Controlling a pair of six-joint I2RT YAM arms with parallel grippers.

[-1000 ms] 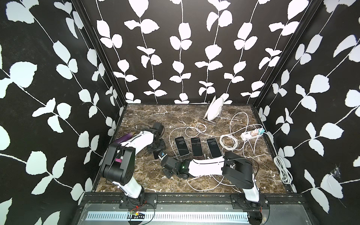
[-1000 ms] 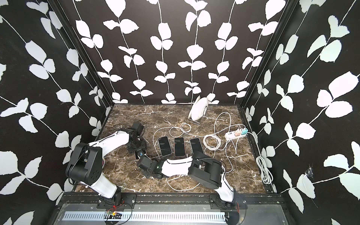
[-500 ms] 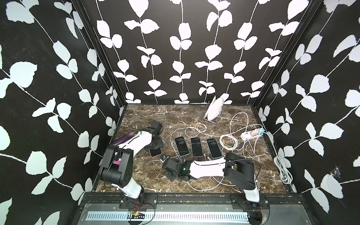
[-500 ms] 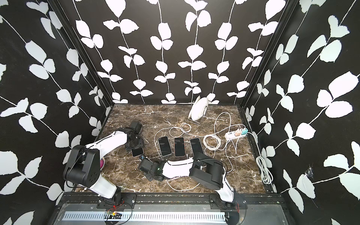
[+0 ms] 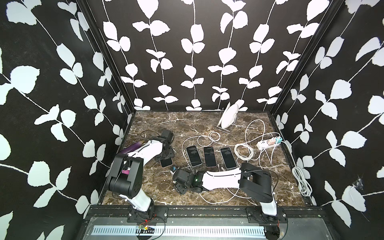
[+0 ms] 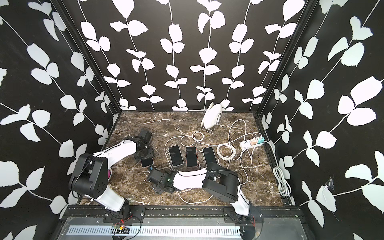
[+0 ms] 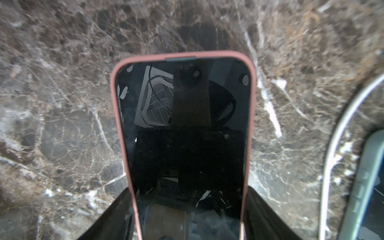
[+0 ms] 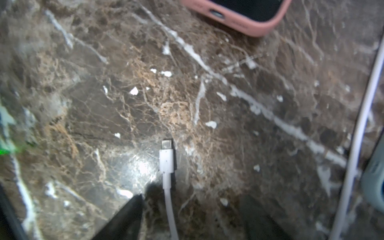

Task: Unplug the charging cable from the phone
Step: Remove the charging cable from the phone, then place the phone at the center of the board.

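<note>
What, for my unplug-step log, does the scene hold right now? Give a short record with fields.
task phone: pink-cased smartphone, flat on the brown marble tabletop
phone port: empty
charging cable: white cable with USB-C plug, lying on the tabletop, apart from the phone
left end effector: closed on the phone's long sides
right end effector: open, the cable lying between its jaws
other items: three dark-screened phones in a row; white power strip

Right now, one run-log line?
pink-cased phone: between left claw fingers | cable plug: out, on marble | right claw: open | port: empty
</note>
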